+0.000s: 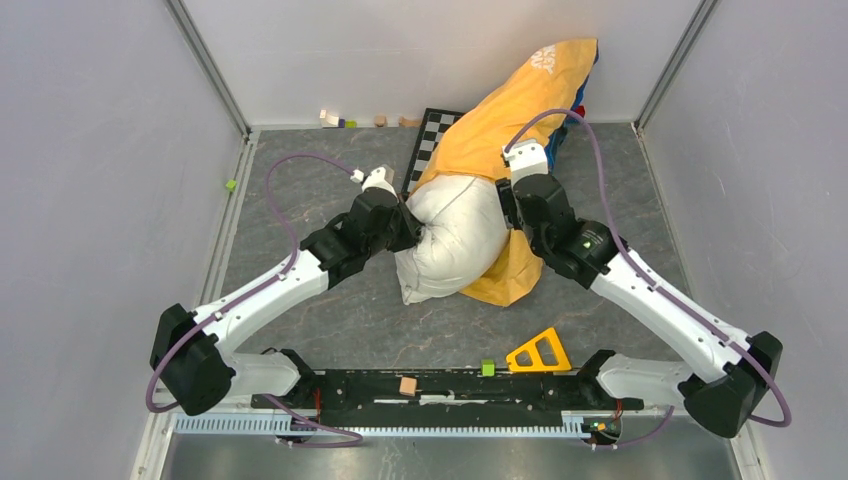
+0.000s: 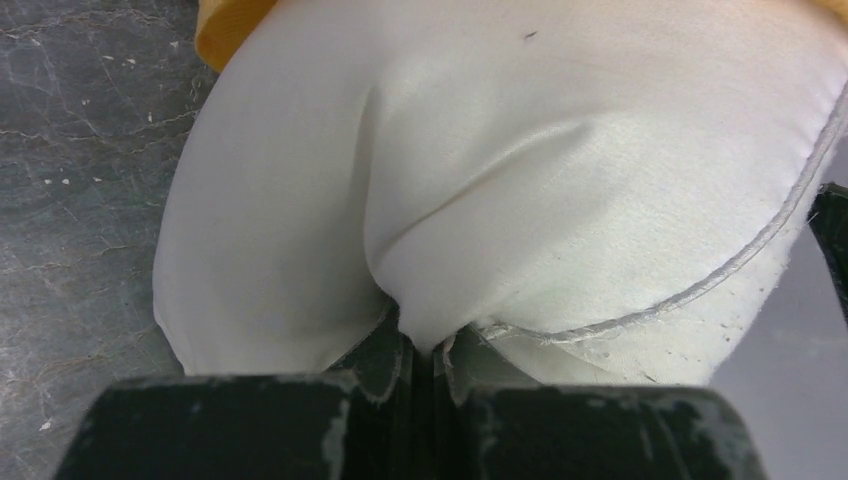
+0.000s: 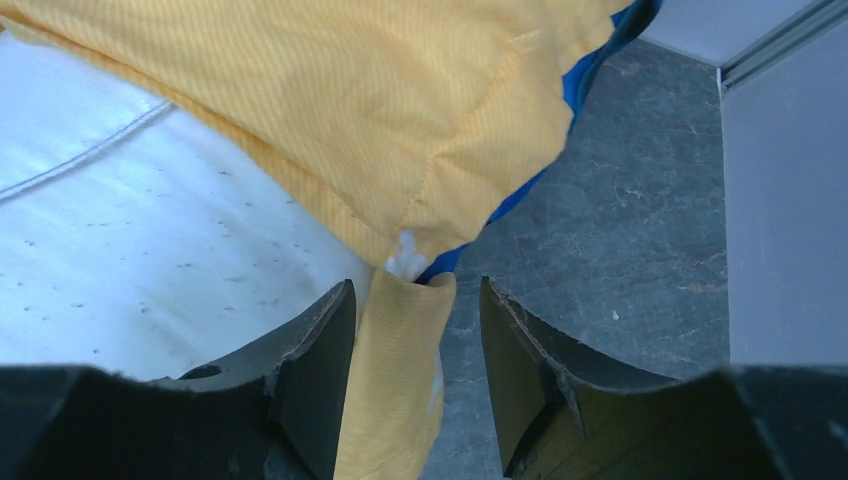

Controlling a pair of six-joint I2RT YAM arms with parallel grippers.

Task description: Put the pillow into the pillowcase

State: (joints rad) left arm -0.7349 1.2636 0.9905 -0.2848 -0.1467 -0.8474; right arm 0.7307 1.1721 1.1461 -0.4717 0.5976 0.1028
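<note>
The left fingers are pressed fully together and pinch a fold of the pillow. The white fabric is drawn into creases that run down to the place where the two fingers meet, just beside the piped seam. The right fingers stand about half apart, and a narrow hanging strip of the pillowcase passes between them. The strip lies against one finger and a gap shows between it and the other, so they do not clamp it. The pillow is held up over the table between the two arms. Its far part is covered by the orange-yellow pillowcase, and its plump near end is bare, directly in front of the left fingers and at the side of the right ones. The pillowcase reaches from the pillow up toward the back wall. A blue cloth shows under its edge. The left arm stretches from its base toward the middle of the table, and the right arm reaches in from the other side, both wrists turned toward the pillow.
</note>
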